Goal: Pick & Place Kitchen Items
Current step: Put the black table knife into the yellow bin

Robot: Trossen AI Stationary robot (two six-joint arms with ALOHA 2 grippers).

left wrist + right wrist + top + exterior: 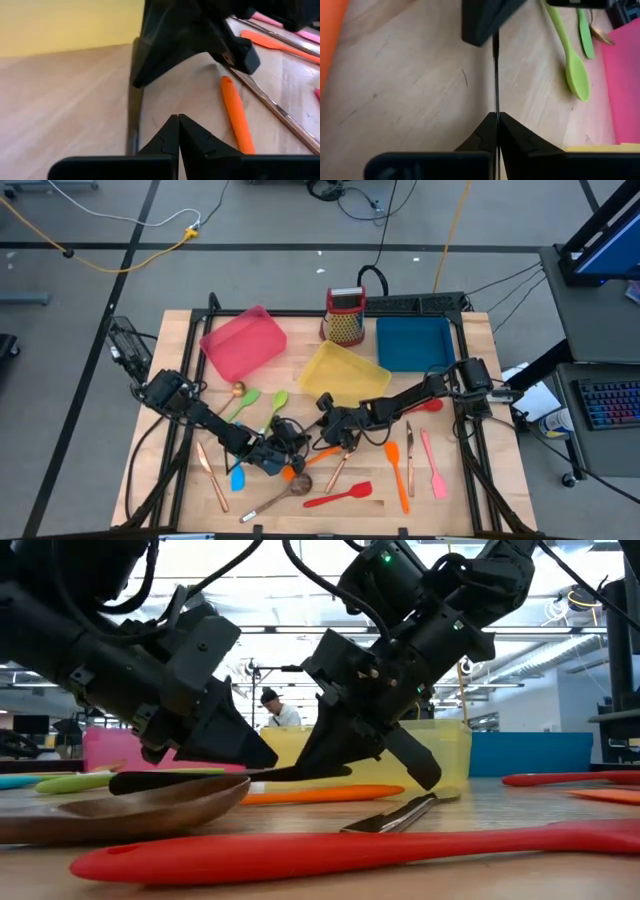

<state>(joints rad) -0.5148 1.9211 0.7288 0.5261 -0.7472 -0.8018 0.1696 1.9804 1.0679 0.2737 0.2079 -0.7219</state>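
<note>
Low view: both grippers, left gripper (262, 755) and right gripper (305, 768), pinch black knife (200, 778).

Pink tray (243, 342); yellow tray (343, 372); blue tray (414, 343); grater (345, 317)

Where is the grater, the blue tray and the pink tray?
grater (346, 320), high view, on its metal front face.
blue tray (413, 344), high view, on its bare floor.
pink tray (243, 343), high view, on its bare floor.
</note>
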